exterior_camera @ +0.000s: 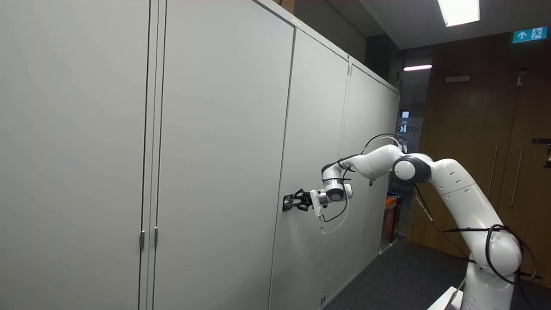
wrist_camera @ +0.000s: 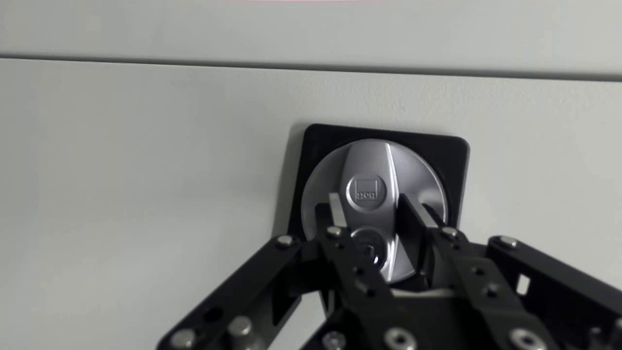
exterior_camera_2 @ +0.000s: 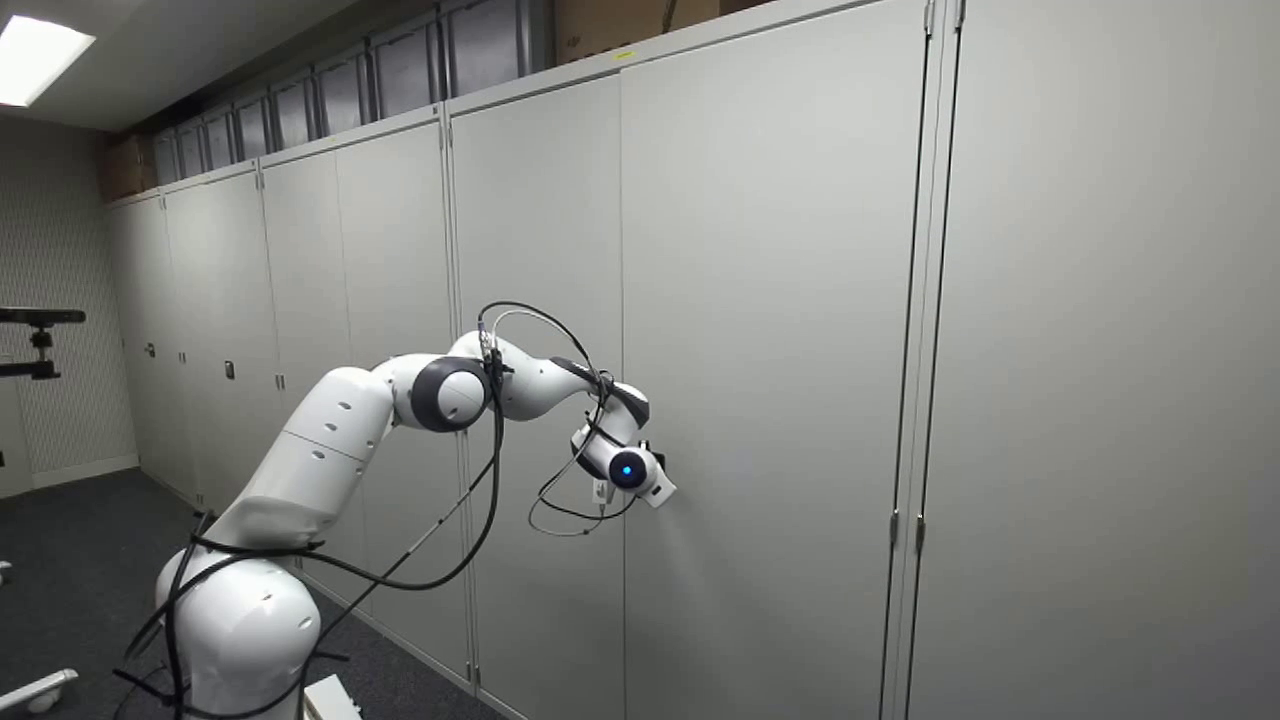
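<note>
We found the end effector [wrist_camera: 370, 208] clamped on a silver handle [wrist_camera: 368, 167], its fingers [wrist_camera: 412, 228] set against either side of the raised middle [wrist_camera: 370, 217]. We saw the silver handle seated in a square black plate [wrist_camera: 447, 151] on a grey cabinet door [wrist_camera: 146, 194], close beside the seam [wrist_camera: 243, 66] with the neighbouring door [wrist_camera: 146, 29]. We noted that the raised middle ran roughly at right angles to this seam, and that a keyhole [wrist_camera: 373, 247] showed between the fingers. In both exterior views we saw the white arm [exterior_camera: 379, 161] stretched out to the cabinet row [exterior_camera: 224, 129]; in an exterior view its wrist [exterior_camera_2: 628, 468] hid the silver handle from us. Beyond the row we made out wooden double doors [exterior_camera: 469, 116], and near its far end an orange-topped bin [exterior_camera: 388, 215]. We also spotted a cardboard box [exterior_camera_2: 630, 28] above the cabinets.
</note>
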Robot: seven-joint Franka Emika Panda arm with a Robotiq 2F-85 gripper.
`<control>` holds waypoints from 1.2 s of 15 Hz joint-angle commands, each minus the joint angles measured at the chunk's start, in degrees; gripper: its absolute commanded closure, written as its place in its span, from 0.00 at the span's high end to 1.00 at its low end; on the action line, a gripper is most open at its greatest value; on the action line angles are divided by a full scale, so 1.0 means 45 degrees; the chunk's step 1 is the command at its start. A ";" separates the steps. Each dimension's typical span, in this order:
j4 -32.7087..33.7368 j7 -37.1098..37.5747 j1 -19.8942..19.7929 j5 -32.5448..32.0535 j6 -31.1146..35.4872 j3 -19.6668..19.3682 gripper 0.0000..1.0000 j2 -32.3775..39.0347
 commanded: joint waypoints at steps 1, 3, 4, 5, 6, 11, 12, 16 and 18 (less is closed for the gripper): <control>-0.0895 -0.0531 -0.0670 0.0490 -0.0729 0.0473 0.08 -0.0950; -0.1229 -0.0520 -0.0814 0.0493 -0.0952 0.0555 0.08 -0.1177; -0.1361 -0.0529 -0.0878 0.0512 -0.1066 0.0568 0.08 -0.1251; -0.1511 -0.0492 -0.0934 0.0497 -0.1195 0.0574 0.08 -0.1339; -0.1663 -0.0502 -0.0994 0.0485 -0.1349 0.0570 0.08 -0.1416; -0.2352 -0.0527 -0.1166 0.0420 -0.1873 0.0511 0.08 -0.1827; -0.2480 -0.0549 -0.1187 0.0423 -0.1941 0.0498 0.08 -0.1903; -0.2926 -0.0646 -0.1296 0.0381 -0.2223 0.0442 0.08 -0.2200; -0.3170 -0.0713 -0.1316 0.0362 -0.2256 0.0420 0.08 -0.2371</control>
